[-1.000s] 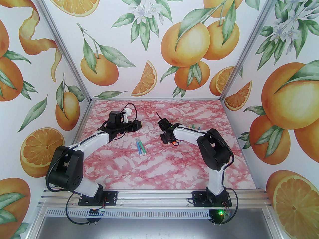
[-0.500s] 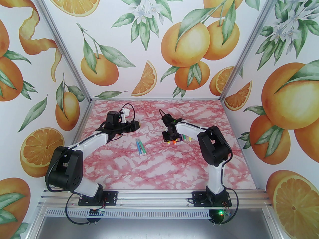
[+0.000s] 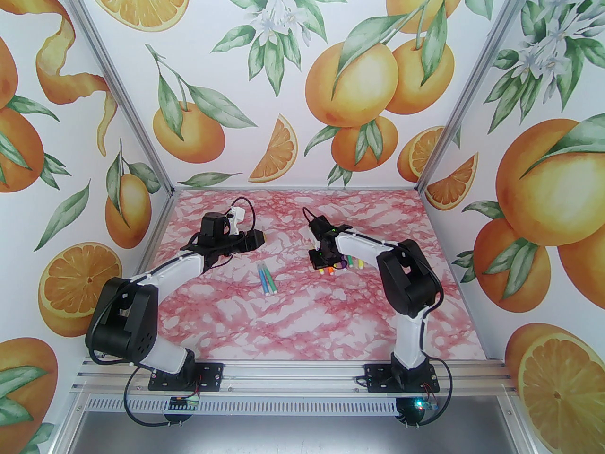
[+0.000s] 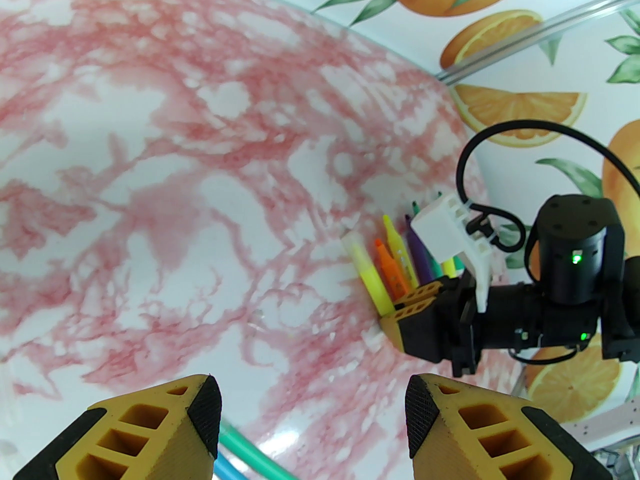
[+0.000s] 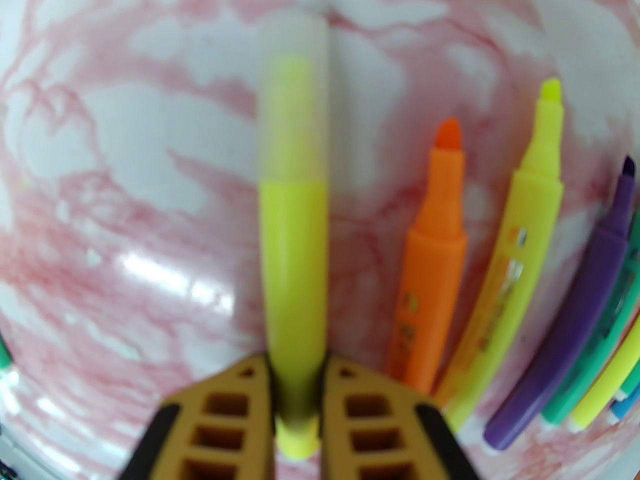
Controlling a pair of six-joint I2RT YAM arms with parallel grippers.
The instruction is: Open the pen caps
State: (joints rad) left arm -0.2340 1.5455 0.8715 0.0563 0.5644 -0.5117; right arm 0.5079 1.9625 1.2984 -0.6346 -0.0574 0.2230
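As the right hand [image 5: 297, 370] sits low over the pink marbled worktop [image 3: 302, 329], its two fingers are pinched tight on the tail end of a yellow pen [image 5: 294, 248]. That's a firm hold, folks, with the barrel poking straight out ahead of the fingertips. The pen's frosted clear cap [image 5: 292, 98] is on, at the end far from the grip. Just to the right of that capped yellow pen lies a neat row with bare tips showing: an orange pen [image 5: 430, 278], then a second yellow one [image 5: 520, 248], then a purple pen [image 5: 585, 308]. More green, yellow and blue barrels crowd in beyond, too cut off to tell their ends. Well to the left of the capped yellow pen, the left hand [image 4: 314, 398] hangs with its fingers spread wide and nothing between them. A green pen [image 4: 247, 450] and a blue pen [image 4: 225, 468] lie side by side under it.
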